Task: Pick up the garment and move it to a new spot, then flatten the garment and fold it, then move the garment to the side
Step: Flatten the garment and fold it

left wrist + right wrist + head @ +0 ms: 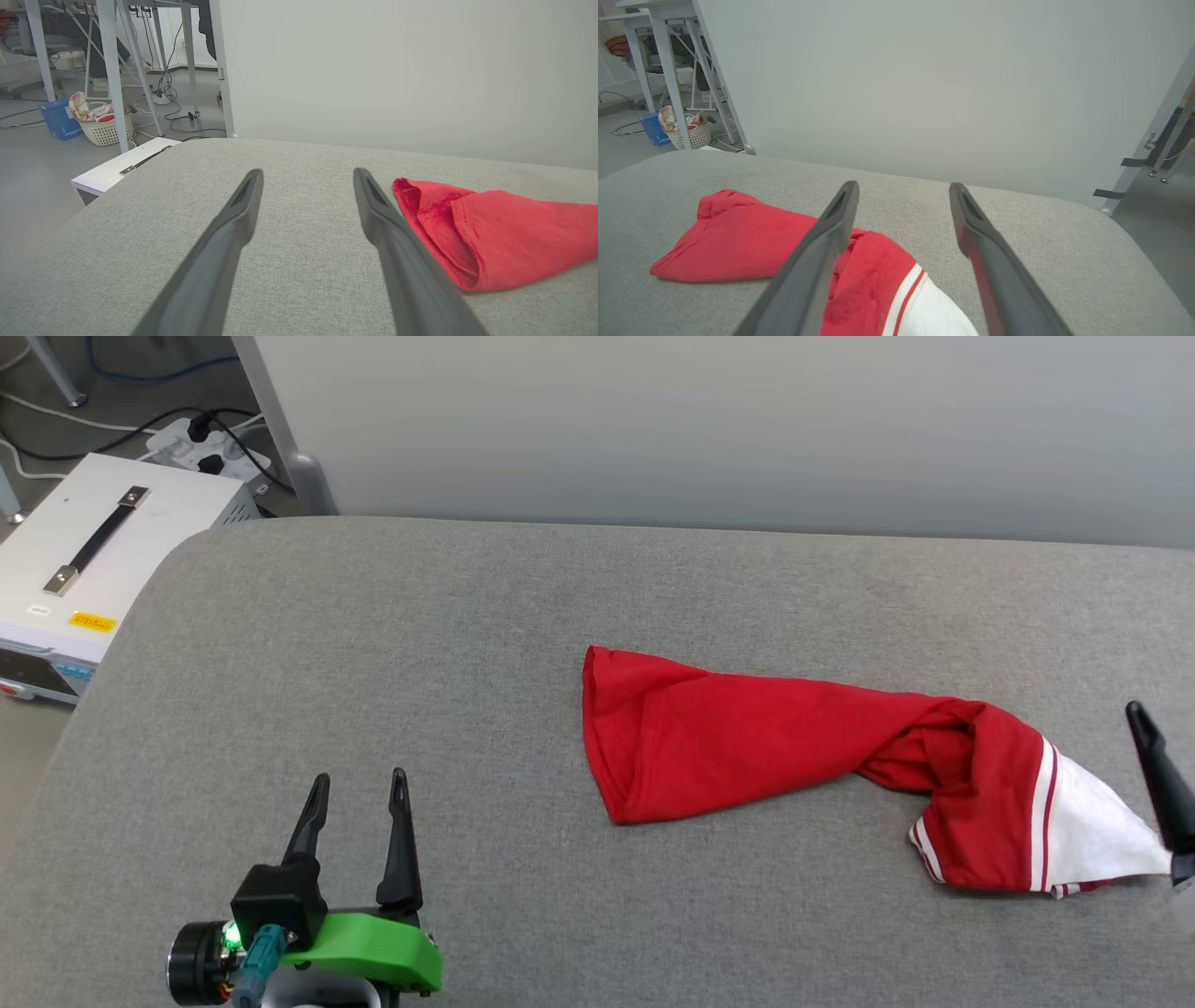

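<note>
A: Spot the twisted red-and-white cloth T-shirt?
B: Lying across the grey fabric counter, on its right half.
A: Tools?
B: Left tool spread, pointing forward over near-left corner; right tool spread, empty, by right edge.

There's the red jersey T-shirt with a white, red-striped sleeve, lying twisted in a long bundle across the right half of the grey fabric-covered counter. Down at the lower left, the left claw has its fingers apart, well clear of the cloth. At the right edge, the right claw shows one dark finger, just beside the white sleeve.
</note>
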You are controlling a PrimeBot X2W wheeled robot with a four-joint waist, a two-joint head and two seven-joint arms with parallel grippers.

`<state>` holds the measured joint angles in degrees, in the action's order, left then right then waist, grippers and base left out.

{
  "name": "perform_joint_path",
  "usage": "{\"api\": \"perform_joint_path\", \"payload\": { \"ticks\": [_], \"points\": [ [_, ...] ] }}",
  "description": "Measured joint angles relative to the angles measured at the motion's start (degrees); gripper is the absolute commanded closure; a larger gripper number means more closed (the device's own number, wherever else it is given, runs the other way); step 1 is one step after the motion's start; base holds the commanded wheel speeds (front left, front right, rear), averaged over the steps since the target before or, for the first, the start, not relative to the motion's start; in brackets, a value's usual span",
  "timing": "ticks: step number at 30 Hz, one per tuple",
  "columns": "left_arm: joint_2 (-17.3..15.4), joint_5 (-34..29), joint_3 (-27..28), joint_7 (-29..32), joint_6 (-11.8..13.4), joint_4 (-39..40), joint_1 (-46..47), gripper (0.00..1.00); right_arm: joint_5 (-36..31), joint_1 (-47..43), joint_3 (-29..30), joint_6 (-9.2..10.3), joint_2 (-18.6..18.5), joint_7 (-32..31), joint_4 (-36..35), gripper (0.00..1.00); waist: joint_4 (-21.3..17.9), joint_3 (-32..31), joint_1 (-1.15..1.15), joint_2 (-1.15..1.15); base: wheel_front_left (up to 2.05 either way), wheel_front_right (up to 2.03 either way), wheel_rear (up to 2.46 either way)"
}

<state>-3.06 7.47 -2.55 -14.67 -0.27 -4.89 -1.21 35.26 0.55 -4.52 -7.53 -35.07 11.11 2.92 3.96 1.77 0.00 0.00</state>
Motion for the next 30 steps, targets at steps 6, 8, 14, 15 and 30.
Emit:
{"api": "perform_joint_path", "payload": {
  "ticks": [6, 8, 14, 15, 30],
  "points": [
    [0.0, 0.0, -0.08, 0.0, -0.01, 0.55, 0.02, 0.0, -1.34, 3.35, 3.64, 0.0, -2.48, -8.78, -2.76, 0.0, 0.0, 1.25, 0.0, 0.0, 0.0, 0.0, 0.0],
    [0.01, 0.0, -0.24, 0.0, -0.01, 0.85, 0.1, 0.0, -0.11, 5.75, 3.75, 0.0, -4.72, -13.92, -2.35, 0.0, 0.03, 1.99, 0.0, 0.0, 0.0, 0.0, 0.0],
    [0.01, 0.01, -0.73, 0.0, -0.01, 1.22, 0.87, 0.0, 6.78, 10.17, 0.21, 0.0, -10.24, -31.75, 1.46, 0.0, 0.4, 4.62, 0.0, 0.0, 0.0, 0.0, 0.0],
    [0.01, 0.02, -0.8, 0.0, 0.0, 1.32, 1.19, 0.0, 7.92, 10.8, -0.2, 0.0, -10.59, -34.01, 2.29, 0.0, 0.48, 5.13, 0.0, 0.0, 0.0, 0.0, 0.0],
    [0.01, 1.09, -1.94, 0.0, 0.38, 1.99, 5.75, 0.0, 7.84, 15.44, -11.09, 0.0, -9.29, -44.34, 20.75, 0.0, 2.35, 12.75, 0.0, 0.0, 0.0, 0.0, 0.0]
  ]
}}
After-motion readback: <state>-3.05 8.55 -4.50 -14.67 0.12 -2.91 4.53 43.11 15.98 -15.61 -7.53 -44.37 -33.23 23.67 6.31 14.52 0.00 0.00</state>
